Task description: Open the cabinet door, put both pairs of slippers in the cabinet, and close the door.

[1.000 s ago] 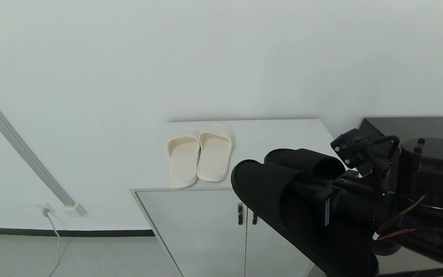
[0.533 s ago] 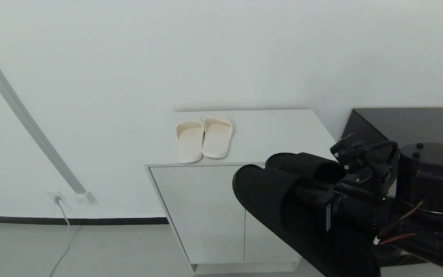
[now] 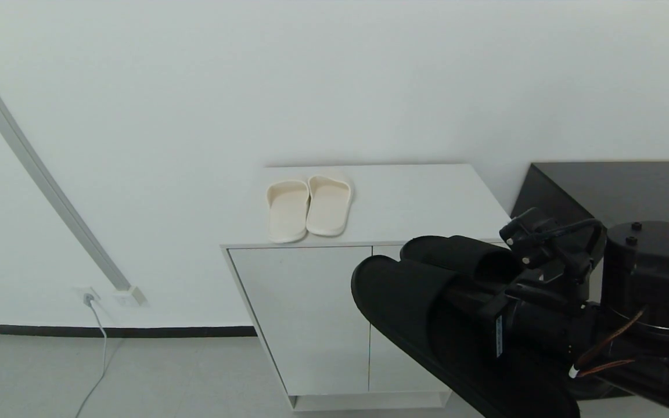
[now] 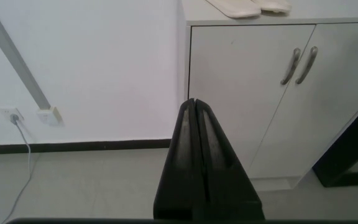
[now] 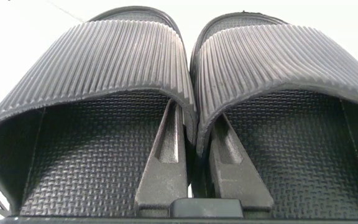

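Observation:
A pair of black slippers (image 3: 421, 290) hangs in front of the cabinet's right door, held side by side by my right gripper (image 3: 474, 293). In the right wrist view one finger sits inside each black slipper (image 5: 104, 106), and the right gripper (image 5: 196, 163) is shut on their two inner walls. A cream pair of slippers (image 3: 309, 207) lies on top of the white cabinet (image 3: 305, 313). Both doors are closed, with their handles (image 4: 300, 65) meeting in the middle. My left gripper (image 4: 194, 107) is shut and empty, low in front of the left door.
A black piece of furniture (image 3: 601, 186) stands right of the cabinet. A grey conduit (image 3: 32, 168) slants down the wall to a socket with a cable (image 3: 87, 299) at the left. Bare floor lies in front of the cabinet.
The whole head picture has shifted: the cabinet now looks smaller and farther off, so the camera moved back. The right gripper still holds the black slippers.

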Motion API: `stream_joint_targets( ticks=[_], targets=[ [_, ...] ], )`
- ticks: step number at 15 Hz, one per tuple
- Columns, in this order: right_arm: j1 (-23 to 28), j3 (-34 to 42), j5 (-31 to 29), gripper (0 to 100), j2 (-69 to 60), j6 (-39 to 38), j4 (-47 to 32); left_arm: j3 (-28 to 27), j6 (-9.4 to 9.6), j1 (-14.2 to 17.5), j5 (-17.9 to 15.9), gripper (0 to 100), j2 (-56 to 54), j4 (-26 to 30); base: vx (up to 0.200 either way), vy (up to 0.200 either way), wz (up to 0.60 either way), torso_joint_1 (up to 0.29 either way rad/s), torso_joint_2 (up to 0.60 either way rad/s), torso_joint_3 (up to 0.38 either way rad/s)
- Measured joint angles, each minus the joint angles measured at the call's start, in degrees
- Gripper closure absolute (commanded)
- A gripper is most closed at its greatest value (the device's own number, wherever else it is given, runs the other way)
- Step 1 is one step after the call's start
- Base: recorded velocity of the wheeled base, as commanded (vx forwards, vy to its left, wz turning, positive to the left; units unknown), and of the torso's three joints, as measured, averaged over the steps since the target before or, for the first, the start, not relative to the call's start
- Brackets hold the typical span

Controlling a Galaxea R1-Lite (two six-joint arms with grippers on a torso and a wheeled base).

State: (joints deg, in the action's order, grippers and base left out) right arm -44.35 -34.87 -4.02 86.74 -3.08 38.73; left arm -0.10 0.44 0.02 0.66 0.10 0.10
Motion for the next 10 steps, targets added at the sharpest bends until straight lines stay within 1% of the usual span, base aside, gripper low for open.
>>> stream_joint_targets(
  ticks=[9,10],
  targets=[
    [0.00,0.22,0.00,100,-0.16,0.02,0.00,0.00,0.00,0.00,0.05,100,0.00,0.00,0.000,0.000,0.00,0.000,0.00,0.000],
    [0.00,0.22,-0.02,100,-0.16,0.00,0.05,-0.01,0.00,0.00,0.07,100,0.00,-0.02,0.000,0.000,0.00,-0.119,0.27,0.144]
  ],
)
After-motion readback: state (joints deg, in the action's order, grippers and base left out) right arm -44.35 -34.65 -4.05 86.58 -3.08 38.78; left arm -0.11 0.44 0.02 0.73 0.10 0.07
